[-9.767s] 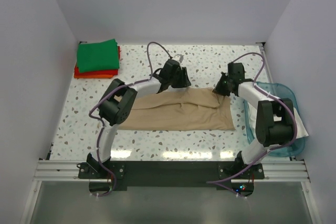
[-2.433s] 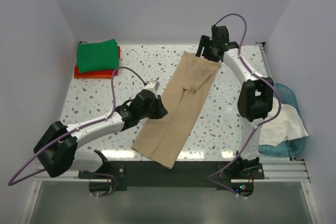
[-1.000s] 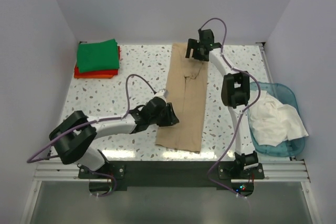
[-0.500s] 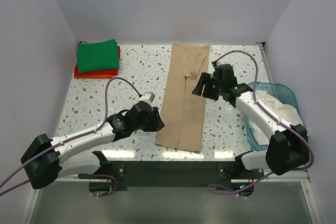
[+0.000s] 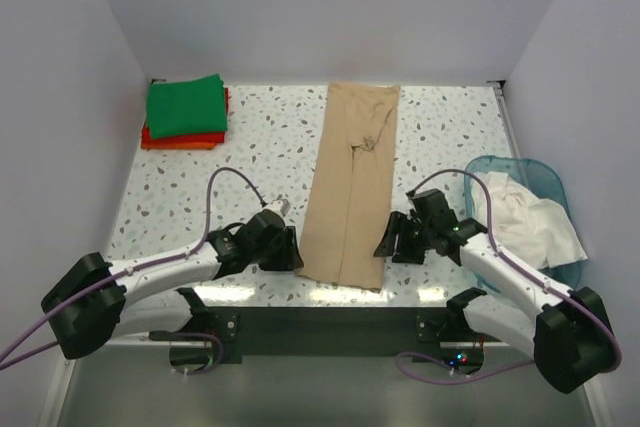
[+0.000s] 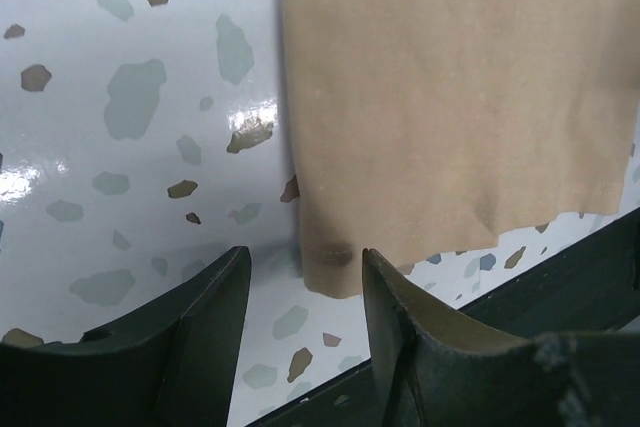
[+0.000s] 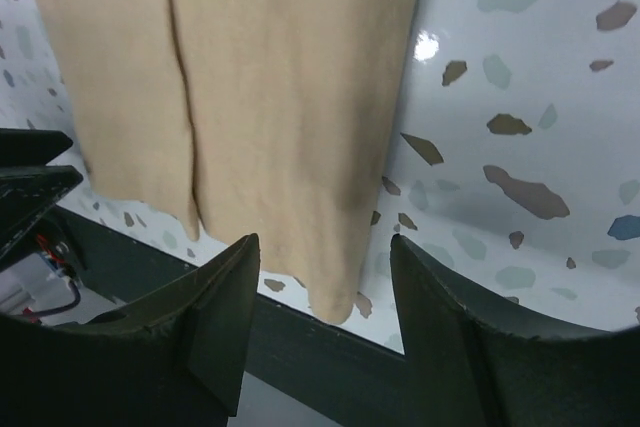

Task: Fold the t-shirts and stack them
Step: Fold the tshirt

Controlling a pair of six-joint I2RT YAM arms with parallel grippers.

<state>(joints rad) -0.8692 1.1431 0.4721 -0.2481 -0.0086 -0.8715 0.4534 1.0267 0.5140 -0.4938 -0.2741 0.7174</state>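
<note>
Worktop (image 5: pixel 250 147): glossy white terrazzo with grey and brown flecks. Plain pale walls (image 5: pixel 330 7) on three sides, aluminium rail (image 5: pixel 320 325) along the near edge.

Count: 5 t-shirts, 1 tub, 2 arms.

- Tan shirt (image 5: pixel 355 187): centre of the worktop, folded lengthwise into one long narrow strip running from the far edge almost to the near edge. It lies flat, with a small wrinkle partway down. The right wrist view shows a fold line along its length and an uneven near hem.
- Green shirt (image 5: pixel 185 105): folded square in the far-left corner, sitting on top of the folded red and orange shirts (image 5: pixel 180 140), of which only the edges show.
- Whitish shirt (image 5: pixel 525 217): crumpled, unfolded, in the translucent blue tub (image 5: pixel 500 162) at the right edge.

Left hand (image 6: pixel 305 267): low at the tan shirt's near-left corner, fingers apart, with the corner lying in the gap and nothing clamped.
Right hand (image 7: pixel 325 257): low at the near-right corner, fingers apart, with the hem edge in the gap and nothing clamped.

Cannot tell whether either hand's tips touch the worktop.
</note>
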